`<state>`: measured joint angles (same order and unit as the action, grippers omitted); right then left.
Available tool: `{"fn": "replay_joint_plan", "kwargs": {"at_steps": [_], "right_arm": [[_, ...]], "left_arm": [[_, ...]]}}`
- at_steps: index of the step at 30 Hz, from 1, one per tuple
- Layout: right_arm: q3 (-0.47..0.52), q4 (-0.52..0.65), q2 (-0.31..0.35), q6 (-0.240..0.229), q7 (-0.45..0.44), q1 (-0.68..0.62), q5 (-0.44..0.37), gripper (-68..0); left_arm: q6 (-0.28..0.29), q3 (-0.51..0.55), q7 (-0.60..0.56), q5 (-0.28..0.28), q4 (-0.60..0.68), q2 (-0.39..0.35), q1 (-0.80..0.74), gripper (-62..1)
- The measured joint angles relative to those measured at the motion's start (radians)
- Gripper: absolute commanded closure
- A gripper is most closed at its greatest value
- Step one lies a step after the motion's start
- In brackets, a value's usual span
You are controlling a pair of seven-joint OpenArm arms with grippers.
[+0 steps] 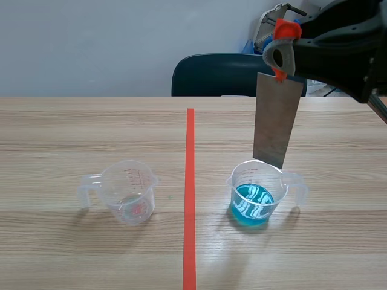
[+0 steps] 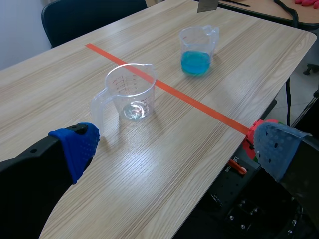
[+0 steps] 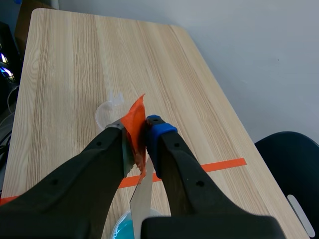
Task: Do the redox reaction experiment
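Observation:
My right gripper [image 1: 280,51] hangs high over the right half of the table, shut on the orange-taped top of a grey metal strip [image 1: 276,124]. The strip hangs upright with its lower end just above the rim of a clear beaker of blue liquid [image 1: 255,194]. In the right wrist view the strip [image 3: 141,199] runs down between the fingers toward the blue liquid [image 3: 123,230]. A second clear beaker [image 1: 128,192], nearly empty, stands left of the orange line. My left gripper [image 2: 174,149] is open, held back near the table's front edge, with that beaker [image 2: 130,92] ahead of it.
A dark blue chair [image 1: 227,75] stands behind the table's far edge. An orange tape line [image 1: 190,193] splits the table between the two beakers. The table's front edge [image 2: 219,174] lies close under my left gripper.

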<state>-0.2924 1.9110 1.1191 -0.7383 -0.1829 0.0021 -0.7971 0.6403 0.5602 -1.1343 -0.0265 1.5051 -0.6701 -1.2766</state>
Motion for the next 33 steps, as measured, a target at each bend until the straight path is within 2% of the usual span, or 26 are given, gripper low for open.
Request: {"fn": "replay_joint_plan", "kwargs": {"at_steps": [23,32,33], "right_arm": [[0.000,0.000,0.000,0.000,0.000,0.000,0.000,-0.6],[0.000,0.000,-0.062,0.000,0.000,0.000,0.070,-0.6],[0.000,0.000,-0.069,0.000,0.000,0.000,0.077,-0.6]], "left_arm": [[-0.002,0.000,0.000,0.000,0.000,0.000,0.000,-62.3],[-0.011,0.000,0.000,0.000,0.000,0.000,0.000,-62.3],[-0.019,0.000,0.000,0.000,0.000,0.000,0.000,-60.8]]}}
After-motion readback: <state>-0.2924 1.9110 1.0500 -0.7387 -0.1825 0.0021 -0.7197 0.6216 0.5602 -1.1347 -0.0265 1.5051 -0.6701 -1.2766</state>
